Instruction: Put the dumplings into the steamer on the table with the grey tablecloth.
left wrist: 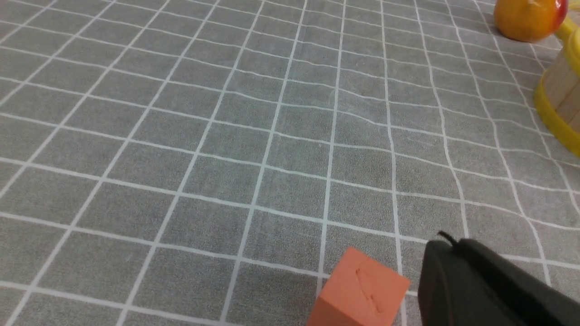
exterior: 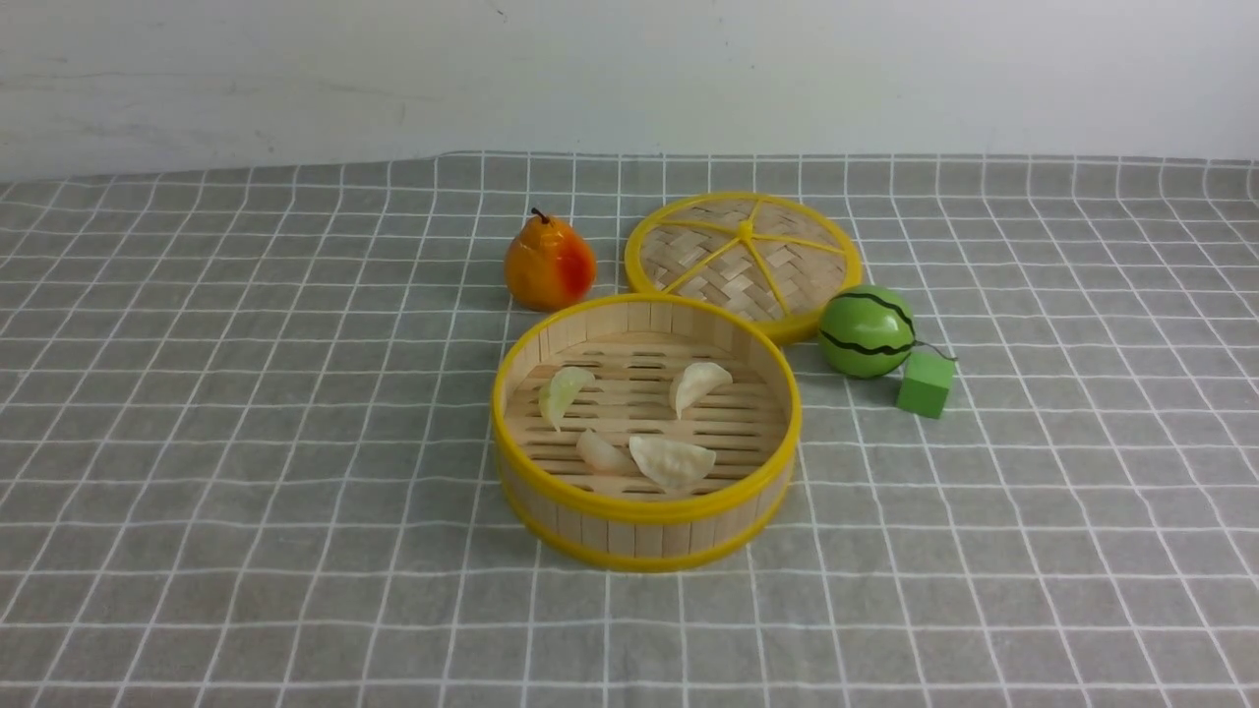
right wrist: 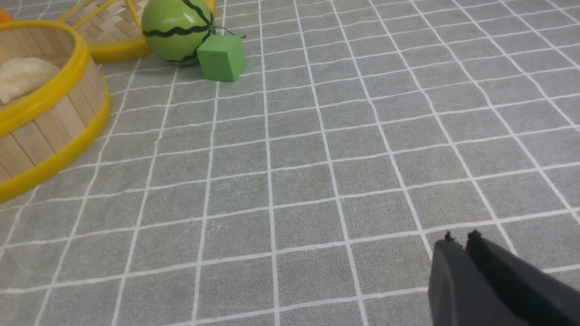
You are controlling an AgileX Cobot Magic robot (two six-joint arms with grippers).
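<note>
The steamer (exterior: 644,511) stands at the middle of the table on the grey tablecloth (exterior: 246,442). Several pale dumplings (exterior: 673,462) lie on its slatted floor. Neither gripper shows in the front view. In the left wrist view my left gripper (left wrist: 446,242) is shut and empty, low over bare cloth, with the steamer's wall (left wrist: 559,104) far off at the frame's edge. My right gripper (right wrist: 460,237) hangs over bare cloth with its fingers together and nothing between them. It is well apart from the steamer (right wrist: 54,131), where one dumpling (right wrist: 22,77) shows inside.
An orange-red pear (exterior: 549,264) stands behind the steamer and the woven yellow lid (exterior: 743,258) lies flat beside it. A green striped ball (exterior: 868,331) and a green cube (exterior: 925,383) sit right of the steamer. An orange cube (left wrist: 362,290) lies by my left gripper.
</note>
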